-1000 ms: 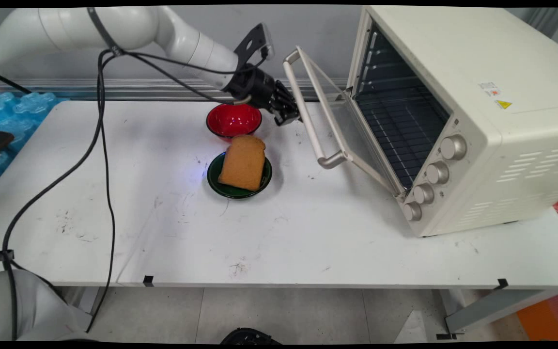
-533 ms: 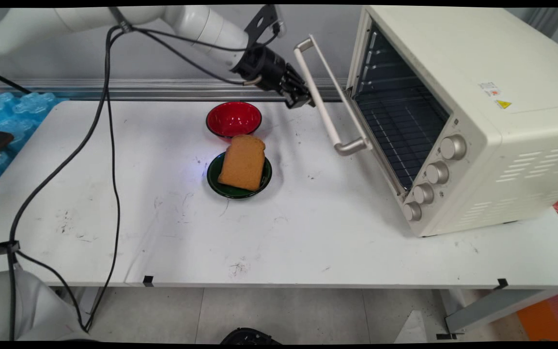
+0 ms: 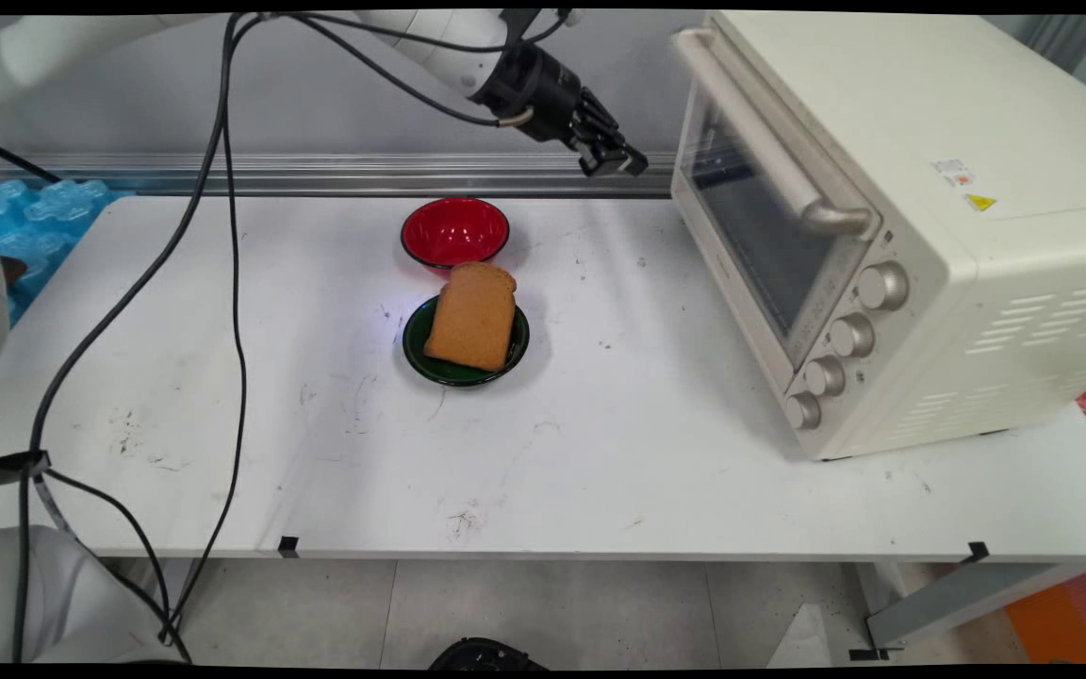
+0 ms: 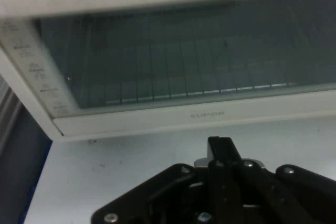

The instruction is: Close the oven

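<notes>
Hovering upper centre, pincer point(image 3: 615, 160) fingers together, empty, w/ oven door point(image 3: 758, 222) shut beside it; toast point(image 3: 472, 316) sits on green plate point(image 3: 416, 347), red bowl point(image 3: 454, 232) behind, mid-worktop point(image 3: 600, 453).

A white table point(image 3: 600, 453), scuffed with dark marks and bearing small black tape tabs on its near edge, stands against a plain grey wall point(image 3: 317, 94), with an aluminium rail point(image 3: 317, 174) running along the wall just behind the table's far edge. Below the table's near edge lies a floor of pale grey tiles point(image 3: 505, 613), with an orange patch point(image 3: 1066, 613) at its right end. Beyond the table's left end sits a bluish, bubbled plastic sheet point(image 3: 24, 222).
</notes>
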You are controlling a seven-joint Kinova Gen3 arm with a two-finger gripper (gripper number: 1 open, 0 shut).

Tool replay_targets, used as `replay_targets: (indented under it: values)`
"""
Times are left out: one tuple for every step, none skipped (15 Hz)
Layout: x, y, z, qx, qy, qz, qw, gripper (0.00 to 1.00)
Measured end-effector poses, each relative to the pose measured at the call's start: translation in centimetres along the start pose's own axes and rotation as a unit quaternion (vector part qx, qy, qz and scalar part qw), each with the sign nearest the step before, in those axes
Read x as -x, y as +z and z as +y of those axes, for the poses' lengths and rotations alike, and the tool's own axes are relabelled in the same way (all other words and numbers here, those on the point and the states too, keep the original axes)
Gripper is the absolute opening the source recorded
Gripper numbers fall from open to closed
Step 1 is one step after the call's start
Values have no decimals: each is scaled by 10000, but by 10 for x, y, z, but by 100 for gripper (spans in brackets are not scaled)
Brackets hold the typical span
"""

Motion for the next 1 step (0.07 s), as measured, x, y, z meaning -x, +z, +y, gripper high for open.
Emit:
replay_targets:
  values:
    - [-2, -1, -1, 5, -11, -9, 10000, 0]
